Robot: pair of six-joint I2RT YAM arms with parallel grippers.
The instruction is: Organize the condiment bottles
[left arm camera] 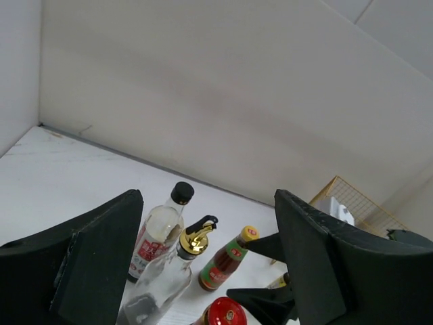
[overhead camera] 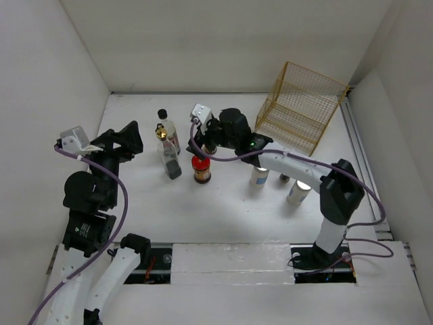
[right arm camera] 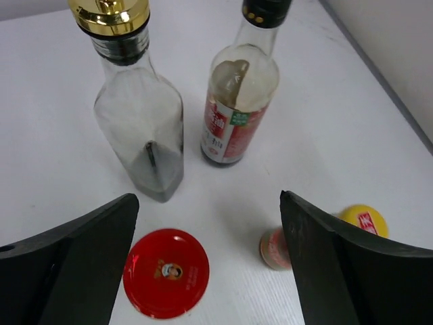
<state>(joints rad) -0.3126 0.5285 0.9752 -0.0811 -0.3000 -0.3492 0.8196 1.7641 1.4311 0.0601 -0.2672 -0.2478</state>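
Left gripper [left arm camera: 208, 203] and right gripper [right arm camera: 210, 203] both hover, fingers spread wide

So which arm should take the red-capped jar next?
Right. Its open fingers hang above the red-capped jar, which shows between them in the wrist view; the left arm's fingers, also open, sit farther off to the side.

jar lid [right arm camera: 166, 272] red | pourer cap [right arm camera: 111, 15] gold | bottle label [right arm camera: 230, 132] red-white | small cap [right arm camera: 363, 220] yellow | wire basket [overhead camera: 301, 108] gold
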